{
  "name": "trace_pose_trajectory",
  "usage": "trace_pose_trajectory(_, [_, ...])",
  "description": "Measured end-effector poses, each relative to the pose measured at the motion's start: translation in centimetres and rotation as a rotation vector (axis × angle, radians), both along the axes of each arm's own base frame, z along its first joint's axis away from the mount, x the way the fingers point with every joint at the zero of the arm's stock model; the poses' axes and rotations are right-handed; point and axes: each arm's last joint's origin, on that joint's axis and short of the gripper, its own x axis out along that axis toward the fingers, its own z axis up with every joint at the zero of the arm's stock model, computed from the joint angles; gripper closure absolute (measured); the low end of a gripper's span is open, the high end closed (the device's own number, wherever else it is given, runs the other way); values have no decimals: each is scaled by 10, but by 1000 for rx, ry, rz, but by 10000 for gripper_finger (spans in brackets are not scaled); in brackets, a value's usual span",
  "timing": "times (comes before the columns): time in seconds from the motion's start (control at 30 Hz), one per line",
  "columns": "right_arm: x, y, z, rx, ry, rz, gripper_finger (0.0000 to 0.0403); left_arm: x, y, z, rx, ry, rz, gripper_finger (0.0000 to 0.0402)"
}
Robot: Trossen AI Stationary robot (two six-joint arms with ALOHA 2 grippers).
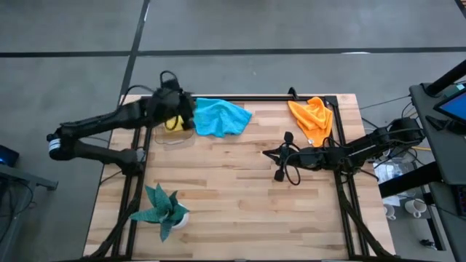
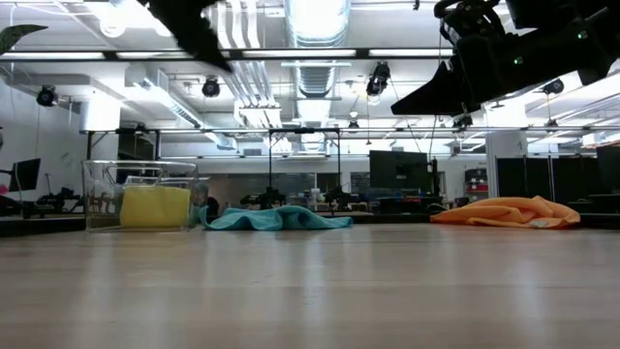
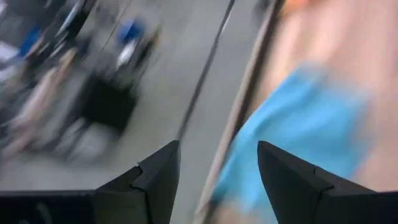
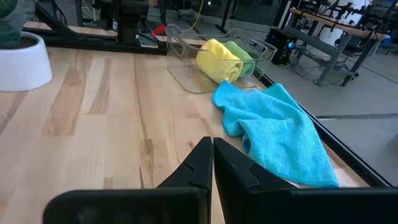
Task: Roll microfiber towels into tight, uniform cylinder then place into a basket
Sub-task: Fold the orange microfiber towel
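While two towels lie unrolled, the stock stands thus, near to far:

Potted plant (image 1: 162, 210): near left corner of the table (image 1: 240, 204), clear of the work.

Right gripper (image 1: 279, 154): mid-table toward the right, fingers pressed together, holding nothing.

Basket (image 1: 175, 137): far left; rolled yellow towel (image 4: 218, 60) and rolled green towel (image 4: 239, 57) side by side inside.

Left gripper (image 1: 183, 110): above the basket's far side, jaws half open, empty.

Blue towel (image 1: 220, 116): far edge, rumpled, just right of the basket.

Orange towel (image 1: 313, 118): far right, crumpled by the black frame (image 1: 336, 124).

Risk: the blue cloth's edge overhangs the frame; a careless pinch might drag it off, or nudge the light basket.
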Motion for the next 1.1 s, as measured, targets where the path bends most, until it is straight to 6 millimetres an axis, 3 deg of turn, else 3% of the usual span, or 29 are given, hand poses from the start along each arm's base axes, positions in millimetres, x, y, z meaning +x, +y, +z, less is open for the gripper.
trace_pose_trajectory(0.13, [1,0,4,-20,-32,6,394,18,-40,4,-94,-252,-232,204])
trace_pose_trajectory(0.33, [1,1,4,4,-40,6,394,49,-96,-28,-137,-517,-478,204])
trace_pose_trajectory(0.47, [1,1,3,6,-35,6,394,62,-121,-53,-118,-691,-581,204])
trace_pose_trajectory(0.87, [2,2,5,-12,-36,10,394,89,-128,-102,-222,-673,-557,204])
trace_pose_trajectory(1.1, [2,2,5,-13,-35,10,394,89,-128,-124,-251,-610,-548,204])
